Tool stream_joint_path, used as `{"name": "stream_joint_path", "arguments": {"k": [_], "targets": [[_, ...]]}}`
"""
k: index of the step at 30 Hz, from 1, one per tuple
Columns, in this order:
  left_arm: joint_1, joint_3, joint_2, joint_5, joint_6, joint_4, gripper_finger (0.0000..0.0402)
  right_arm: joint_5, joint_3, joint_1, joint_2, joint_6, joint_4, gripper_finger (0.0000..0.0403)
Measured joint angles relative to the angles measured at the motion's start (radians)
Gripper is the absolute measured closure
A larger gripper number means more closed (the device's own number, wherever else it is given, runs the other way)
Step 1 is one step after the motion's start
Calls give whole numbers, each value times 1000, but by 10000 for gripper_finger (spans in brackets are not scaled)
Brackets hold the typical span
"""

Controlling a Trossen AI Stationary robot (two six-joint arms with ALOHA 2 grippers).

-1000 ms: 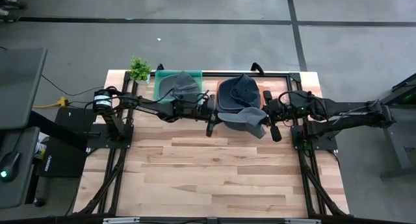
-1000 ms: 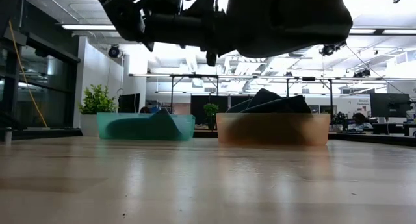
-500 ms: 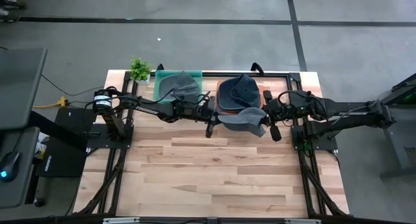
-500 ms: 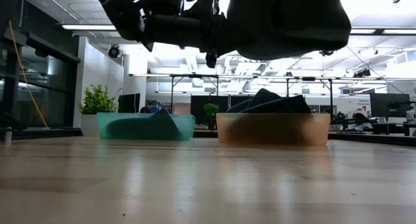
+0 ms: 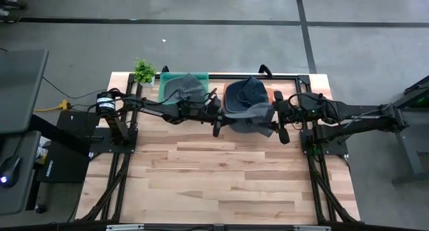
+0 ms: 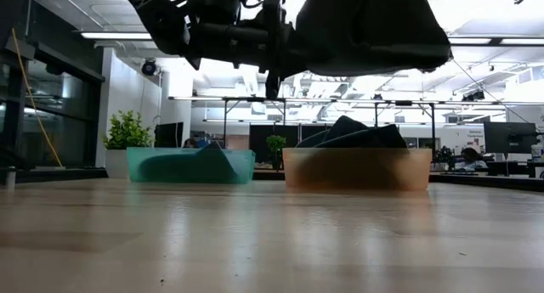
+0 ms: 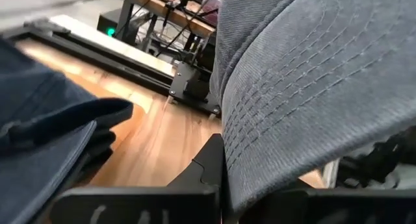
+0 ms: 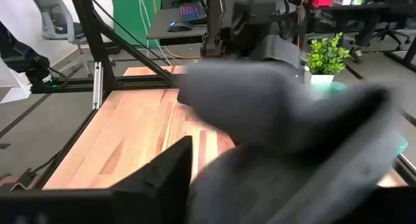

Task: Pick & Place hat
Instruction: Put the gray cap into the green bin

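I watch the grey hat (image 5: 253, 117) stay near the orange bin (image 5: 228, 114) since a second ago, held aloft between both arms. My left gripper (image 5: 216, 119) pinches an edge and my right gripper (image 5: 278, 117) is opening, above the surface (image 5: 221, 177); release looks near.

Overhead, table-level, two wrist close-ups — shared bins (image 5: 201, 92)

Both arms reached inward above the table's far half. The left gripper (image 5: 216, 117) and right gripper (image 5: 277, 117) faced each other, the left clamped on an edge of the raised hat (image 5: 253, 117), the right opening.
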Motion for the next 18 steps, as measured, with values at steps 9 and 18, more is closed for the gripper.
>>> {"name": "stream_joint_path", "arguments": {"k": [9, 18], "targets": [[44, 0, -1, 82, -220, -25, 397, 152, 0, -1, -29, -47, 2, 153], [107, -2, -1, 193, -321, -63, 397, 486, 0, -1, -152, -101, -13, 146]]}}
